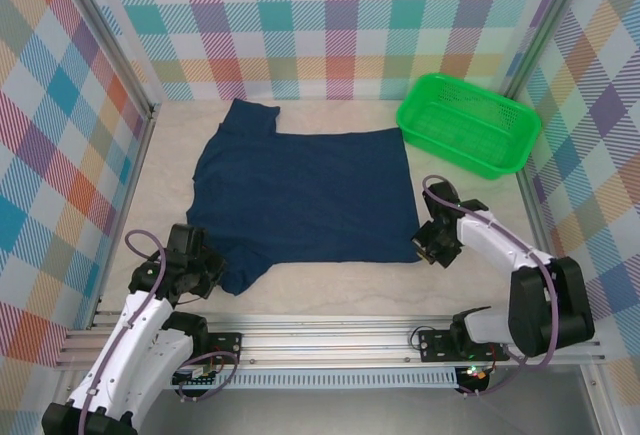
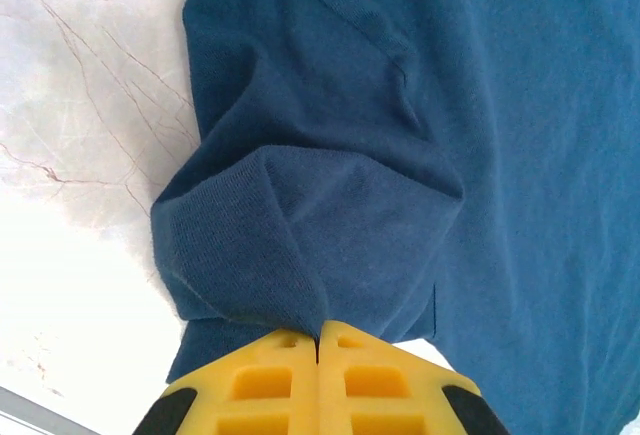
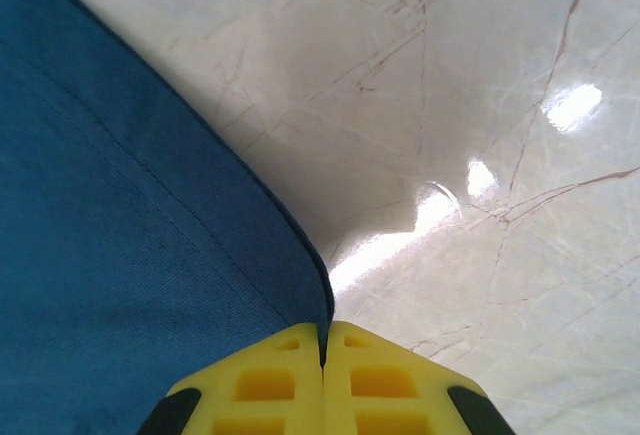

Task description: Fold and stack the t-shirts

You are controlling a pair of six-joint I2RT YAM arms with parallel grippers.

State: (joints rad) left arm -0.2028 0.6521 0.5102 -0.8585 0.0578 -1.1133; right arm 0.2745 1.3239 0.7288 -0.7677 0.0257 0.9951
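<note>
Presently noted t-shirt (image 1: pixel 300 195) spread flat on tabletop (image 1: pixel 330 300) (plain navy face up), left claw (image 2: pixel 318 337) pinched shut on near sleeve fold, right claw (image 3: pixel 324 335) clamped shut on near hem corner.

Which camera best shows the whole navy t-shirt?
The top external view: the dark navy blue cloth t-shirt lies spread flat, almost its whole outline visible. The left wrist view shows a bunched sleeve pinched in the left gripper; the right wrist view shows one hem corner in the right gripper.
</note>
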